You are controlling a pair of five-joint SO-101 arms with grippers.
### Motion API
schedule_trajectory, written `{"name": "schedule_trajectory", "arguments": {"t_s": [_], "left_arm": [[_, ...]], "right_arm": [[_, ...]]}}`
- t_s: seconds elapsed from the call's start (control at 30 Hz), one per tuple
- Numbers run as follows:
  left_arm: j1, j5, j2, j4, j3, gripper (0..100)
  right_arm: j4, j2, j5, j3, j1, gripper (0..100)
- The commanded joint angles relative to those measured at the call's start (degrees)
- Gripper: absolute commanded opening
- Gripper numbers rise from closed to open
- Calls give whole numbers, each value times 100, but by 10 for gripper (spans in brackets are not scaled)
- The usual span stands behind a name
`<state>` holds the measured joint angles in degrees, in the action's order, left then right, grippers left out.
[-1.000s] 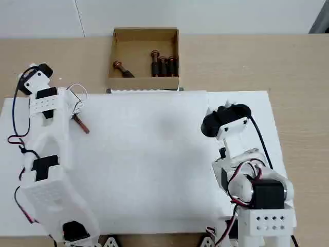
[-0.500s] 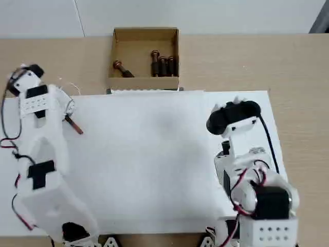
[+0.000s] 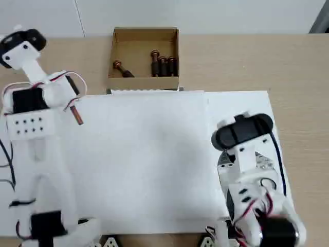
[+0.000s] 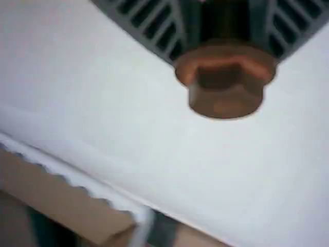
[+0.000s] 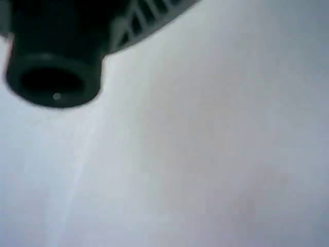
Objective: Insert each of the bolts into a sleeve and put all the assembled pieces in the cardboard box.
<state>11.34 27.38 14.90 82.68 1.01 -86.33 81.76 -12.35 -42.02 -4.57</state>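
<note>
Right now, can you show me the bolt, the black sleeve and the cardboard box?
bolt (image 4: 224, 85), left wrist view, on its wide head.
black sleeve (image 5: 55, 54), right wrist view, on its outer wall.
cardboard box (image 3: 144, 82), high view, on its near wall.

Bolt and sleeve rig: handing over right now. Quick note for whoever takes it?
Left gripper: shut on a bolt, held near the far left corner of the white mat.
Right gripper: shut on a black sleeve, over the mat.
Cardboard box: four pieces that look assembled, one at its left, three side by side at its right.
Left to do: put this bolt into the sleeve, then put that piece in the box.
</note>
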Motion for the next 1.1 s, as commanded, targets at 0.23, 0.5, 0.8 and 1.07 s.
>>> {"name": "schedule_trajectory", "arguments": {"t_s": [0.23,0.5,0.8,1.07], "left_arm": [[-1116,-193,2435,-220,-1385,6],[-1178,-932,4527,-2101,-3916,6],[-1187,-976,6110,-3191,-5815,6],[-1582,-967,7068,-4229,-6668,6]], "right_arm": [[567,2316,633,-1503,40,4],[1657,1938,1152,-2171,4,4],[3257,1938,1196,-3385,-576,4],[4646,1938,1169,-4457,-1604,4]]}}
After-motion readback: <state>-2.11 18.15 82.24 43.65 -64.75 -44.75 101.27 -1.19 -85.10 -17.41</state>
